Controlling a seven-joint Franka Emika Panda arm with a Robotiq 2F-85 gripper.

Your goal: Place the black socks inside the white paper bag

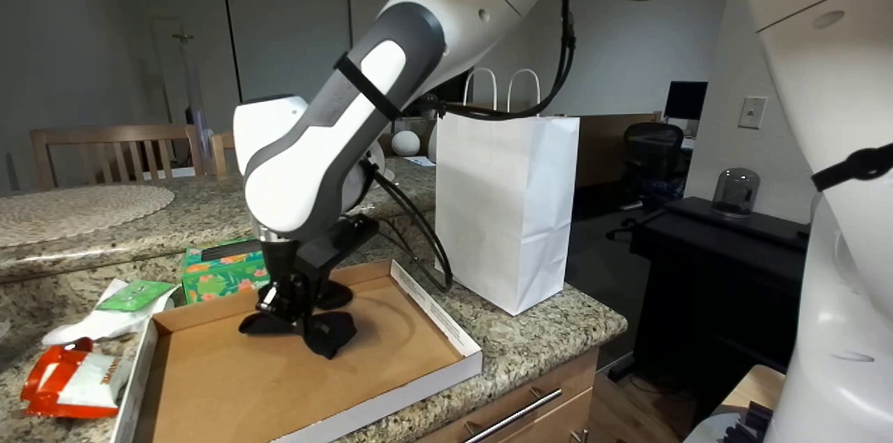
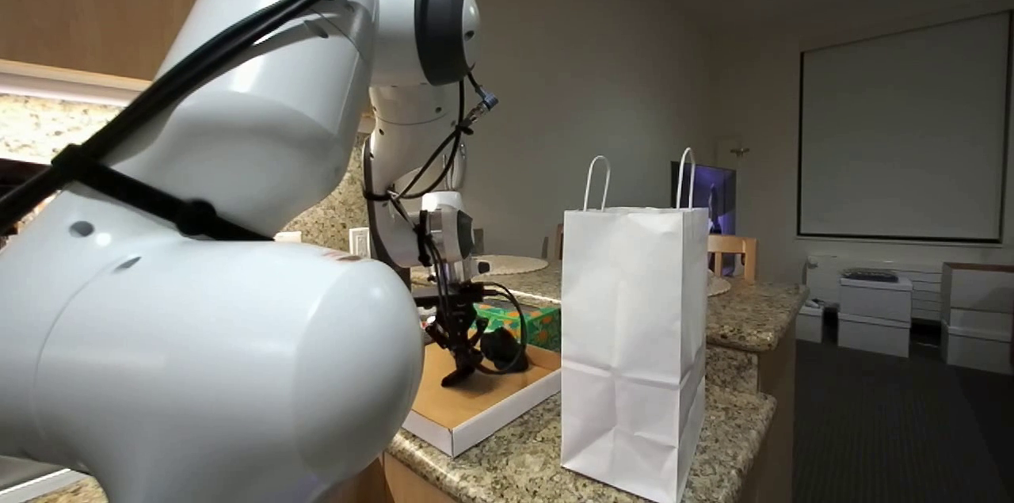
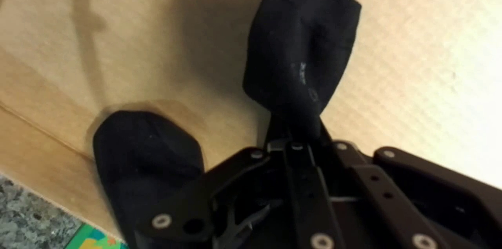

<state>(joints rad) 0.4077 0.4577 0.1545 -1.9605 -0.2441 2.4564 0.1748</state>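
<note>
My gripper (image 1: 304, 321) is shut on a black sock (image 1: 330, 335), low over the shallow cardboard tray (image 1: 398, 331). In the wrist view, the held sock (image 3: 300, 49) bunches out beyond the fingertips (image 3: 299, 133), with its shadow on the tray floor (image 3: 411, 64). Another black sock (image 3: 145, 147) lies in the tray beside the gripper; it also shows in both exterior views (image 1: 335, 295) (image 2: 504, 349). The white paper bag (image 1: 499, 213) stands upright on the counter beside the tray, handles up. It also shows in an exterior view (image 2: 622, 344). Its inside is hidden.
A green floral box (image 1: 222, 277) stands behind the tray. A red and white packet (image 1: 77, 380) and a green packet (image 1: 136, 295) lie at the tray's side. The bag stands near the granite counter's edge (image 1: 558, 324). A raised ledge (image 1: 174, 220) runs behind.
</note>
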